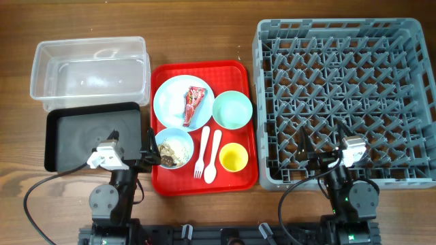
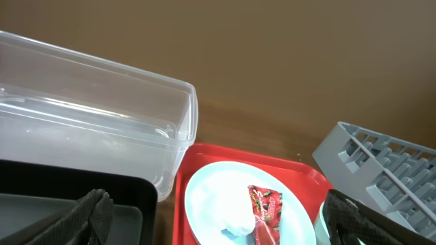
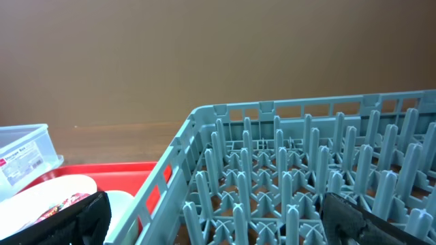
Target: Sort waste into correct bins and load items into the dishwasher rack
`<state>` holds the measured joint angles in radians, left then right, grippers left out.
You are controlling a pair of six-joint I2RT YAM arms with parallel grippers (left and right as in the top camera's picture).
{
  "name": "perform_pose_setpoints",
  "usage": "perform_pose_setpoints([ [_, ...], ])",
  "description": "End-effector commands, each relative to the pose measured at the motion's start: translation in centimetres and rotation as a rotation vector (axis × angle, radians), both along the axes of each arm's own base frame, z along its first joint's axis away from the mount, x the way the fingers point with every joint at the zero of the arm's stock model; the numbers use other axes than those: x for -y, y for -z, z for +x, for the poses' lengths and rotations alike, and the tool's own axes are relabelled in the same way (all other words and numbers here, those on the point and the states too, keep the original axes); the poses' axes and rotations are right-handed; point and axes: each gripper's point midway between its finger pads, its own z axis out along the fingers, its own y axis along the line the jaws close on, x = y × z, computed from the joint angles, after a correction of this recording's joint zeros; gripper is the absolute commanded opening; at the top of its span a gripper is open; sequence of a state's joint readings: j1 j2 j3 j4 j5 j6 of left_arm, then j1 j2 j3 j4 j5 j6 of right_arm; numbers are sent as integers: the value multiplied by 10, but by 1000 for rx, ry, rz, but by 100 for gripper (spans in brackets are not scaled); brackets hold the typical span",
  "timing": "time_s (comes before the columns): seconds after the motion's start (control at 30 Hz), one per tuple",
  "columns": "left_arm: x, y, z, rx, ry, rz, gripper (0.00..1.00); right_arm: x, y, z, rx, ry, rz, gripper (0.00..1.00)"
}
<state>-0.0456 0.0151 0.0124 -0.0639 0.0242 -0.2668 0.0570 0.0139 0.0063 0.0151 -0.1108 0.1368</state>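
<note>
From where I stand, both arms wait at the near edge of the desk. The left hand [image 2: 214, 203] hangs with its fingers wide apart over the black tray [image 1: 68, 139], beside the clear tub [image 1: 88, 68]. The right hand [image 3: 214, 204] is just as spread, above the dishwasher rack [image 1: 344, 88]. On the red serving tray [image 1: 242, 178], the light blue plate [image 1: 170, 102] carries the red wrapper [image 1: 195, 102]. The light blue bowl [image 1: 174, 146] holds crumbly scraps, next to the fork [image 1: 201, 153], spoon [image 1: 212, 156] and yellow cup [image 1: 233, 158].
</note>
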Motion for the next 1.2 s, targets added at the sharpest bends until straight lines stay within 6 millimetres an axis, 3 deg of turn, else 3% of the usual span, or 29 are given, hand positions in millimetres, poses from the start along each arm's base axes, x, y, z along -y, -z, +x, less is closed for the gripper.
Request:
perform_pose_setpoints([
  [0.0,-2,-14,-1,-19,-7,22,100,8,-15,0,8,47,22,100],
  [0.2,-3,-22,15,-174,-15,31,100,8,-33,11,-71,47,15,100],
  [0.4,-1,-24,41,-421,-10,43,100,7,-43,31,-274,49,-4,100],
  [0.53,0,-31,58,-582,-8,51,100,6,-38,40,-432,39,-59,100],
  [0.7,-1,-26,54,-798,-5,61,100,6,-28,34,-609,23,-109,100],
  [0.83,3,-33,59,-776,10,52,100,3,-33,36,-623,11,-92,100],
  [1.0,24,-63,101,-575,113,80,100,3,-34,37,-618,11,-95,100],
  [1.07,35,-58,117,-555,131,108,100,3,-33,36,-622,10,-96,100],
  [1.17,55,-36,133,-581,171,156,99,3,-33,37,-622,10,-96,100],
])
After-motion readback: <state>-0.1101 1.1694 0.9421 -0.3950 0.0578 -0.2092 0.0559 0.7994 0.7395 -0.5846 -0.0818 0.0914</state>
